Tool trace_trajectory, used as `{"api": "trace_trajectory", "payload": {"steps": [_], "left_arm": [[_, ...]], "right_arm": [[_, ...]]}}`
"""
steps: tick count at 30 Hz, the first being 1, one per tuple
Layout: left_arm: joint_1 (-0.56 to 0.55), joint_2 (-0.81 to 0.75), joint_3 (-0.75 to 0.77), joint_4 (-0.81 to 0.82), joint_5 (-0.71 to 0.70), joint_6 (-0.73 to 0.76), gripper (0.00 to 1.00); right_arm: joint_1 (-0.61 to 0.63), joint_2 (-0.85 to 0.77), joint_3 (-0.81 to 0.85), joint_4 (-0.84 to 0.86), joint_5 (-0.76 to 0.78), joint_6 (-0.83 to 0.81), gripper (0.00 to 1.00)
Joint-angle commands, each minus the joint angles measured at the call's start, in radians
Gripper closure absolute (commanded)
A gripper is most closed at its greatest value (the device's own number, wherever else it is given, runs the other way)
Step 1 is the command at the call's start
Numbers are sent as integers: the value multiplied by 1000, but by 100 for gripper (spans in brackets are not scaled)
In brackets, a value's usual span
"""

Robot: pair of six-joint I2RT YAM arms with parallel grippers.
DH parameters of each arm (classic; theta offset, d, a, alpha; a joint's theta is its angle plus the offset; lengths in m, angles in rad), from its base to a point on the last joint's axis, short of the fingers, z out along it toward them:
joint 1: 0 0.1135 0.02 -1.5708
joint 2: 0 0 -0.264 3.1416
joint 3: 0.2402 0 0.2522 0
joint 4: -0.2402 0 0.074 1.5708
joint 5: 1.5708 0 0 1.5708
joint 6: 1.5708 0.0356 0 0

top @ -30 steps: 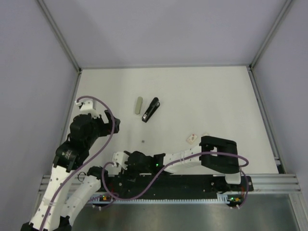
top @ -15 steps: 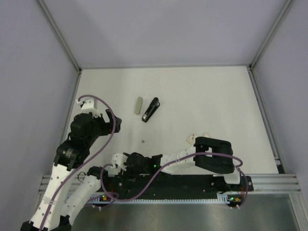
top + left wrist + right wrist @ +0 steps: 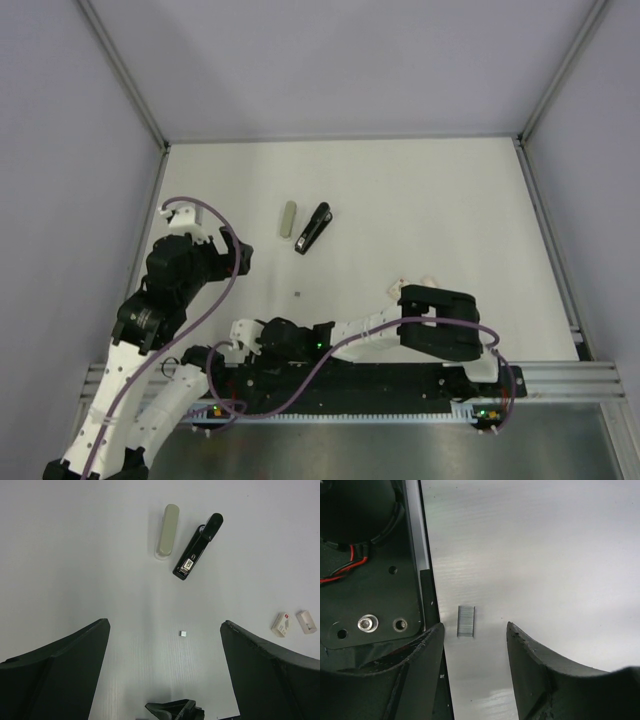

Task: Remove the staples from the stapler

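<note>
Black stapler [image 3: 196,547], white label [image 3: 189,564], print illegible.

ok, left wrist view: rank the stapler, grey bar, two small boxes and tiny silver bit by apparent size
1. stapler, longest
2. grey bar, slightly shorter
3. red-marked box and plain box: look alike, not ranked
4. tiny silver bit, smallest by far

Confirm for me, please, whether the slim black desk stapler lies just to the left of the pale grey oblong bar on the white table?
Not quite. The slim black desk stapler lies just to the right of the pale grey oblong bar, not its left, as the top external view shows. Both do rest on the white table.
</note>
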Motion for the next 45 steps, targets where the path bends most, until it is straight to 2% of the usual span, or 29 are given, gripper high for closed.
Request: {"api": "trace_trajectory", "payload": {"steps": [1,9,18,31,37,45], "left_arm": [[-1,5,3,52,13,6,1],[-3,8,1,55,24,6,1],[-3,13,-5,56,18,19,1],[-3,30,-17,78,27,22,1],[-1,36,-17,82,33,22,1],[-1,44,-25,96,50,22,1]], "right_arm": [[0,21,48,37,0,-1,47],[0,38,61,38,2,5,48],[-9,58,66,23,10,18,63],[-20,53,51,10,33,22,70],[-24,-7,9,-2,69,11,70],[-35,-209,-70,-72,175,8,71]]}}
